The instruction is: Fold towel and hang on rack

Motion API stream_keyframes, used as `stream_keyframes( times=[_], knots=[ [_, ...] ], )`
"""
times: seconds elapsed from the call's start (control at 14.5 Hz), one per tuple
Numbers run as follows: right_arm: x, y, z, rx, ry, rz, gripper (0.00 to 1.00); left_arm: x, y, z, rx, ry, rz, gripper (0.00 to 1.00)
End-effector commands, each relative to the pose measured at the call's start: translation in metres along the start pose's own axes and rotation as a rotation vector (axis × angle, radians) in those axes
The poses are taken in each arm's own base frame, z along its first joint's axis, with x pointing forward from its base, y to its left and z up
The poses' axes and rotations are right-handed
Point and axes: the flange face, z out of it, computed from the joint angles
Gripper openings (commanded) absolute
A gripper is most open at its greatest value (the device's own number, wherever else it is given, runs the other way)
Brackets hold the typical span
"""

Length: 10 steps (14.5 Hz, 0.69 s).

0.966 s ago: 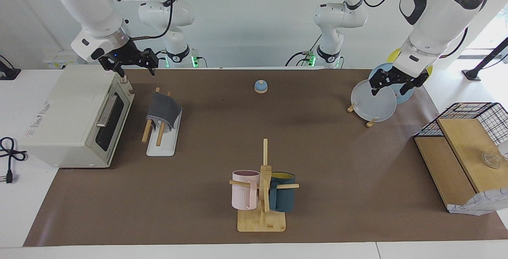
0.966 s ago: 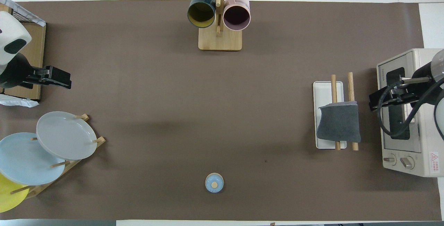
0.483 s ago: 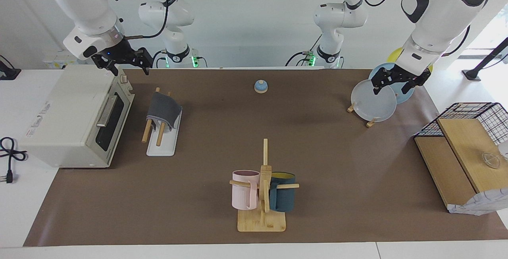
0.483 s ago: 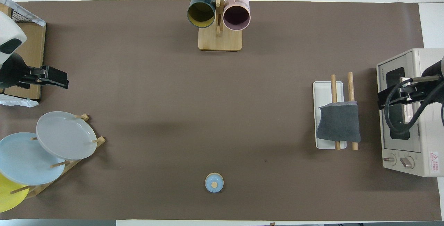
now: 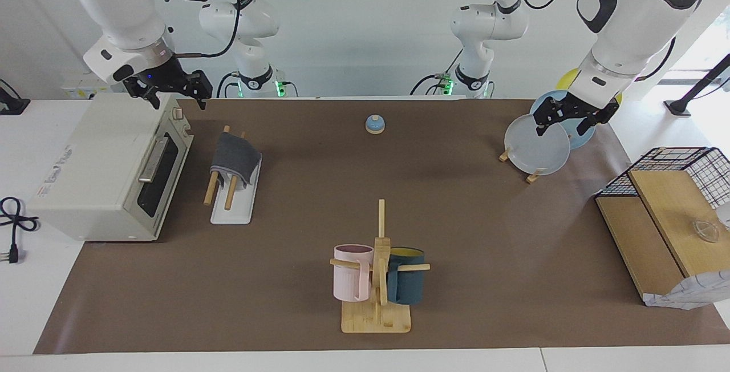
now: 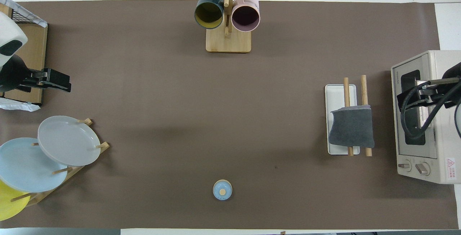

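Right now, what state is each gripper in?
Left gripper: open, empty, near the plates.
Right gripper: open, empty, over the toaster oven.

Open mat (image 5: 467, 218) mid-table, toaster oven (image 5: 108, 172) crowding the rack (image 5: 231, 181)

Towel on rack, hands raised at the bench ends

The towel (image 5: 232, 157) hangs over the rack (image 5: 231, 201), beside the oven (image 5: 102, 172) at the right arm's end. The right hand (image 5: 169, 97) is over the oven; the left hand (image 5: 568, 124) is near the plate stand (image 5: 533, 146). The mug tree (image 5: 377, 280) stands farthest from the robots, the bell (image 5: 374, 124) nearest.
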Motion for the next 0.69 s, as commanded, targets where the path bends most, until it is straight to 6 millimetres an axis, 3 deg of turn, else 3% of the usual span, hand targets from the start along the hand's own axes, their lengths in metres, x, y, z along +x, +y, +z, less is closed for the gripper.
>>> stream_keyframes(
  times=[0.0,0.62],
  knots=[
    [0.0045,0.0023,-0.0062,0.026,0.022,0.014,1.00,-0.0059,-0.0026,-0.0015,-0.014,0.020,-0.008,1.00],
    [0.0051,0.0006,-0.0062,0.048,0.022,0.016,1.00,-0.0048,-0.0084,-0.0024,-0.033,0.031,-0.021,1.00]
  ],
)
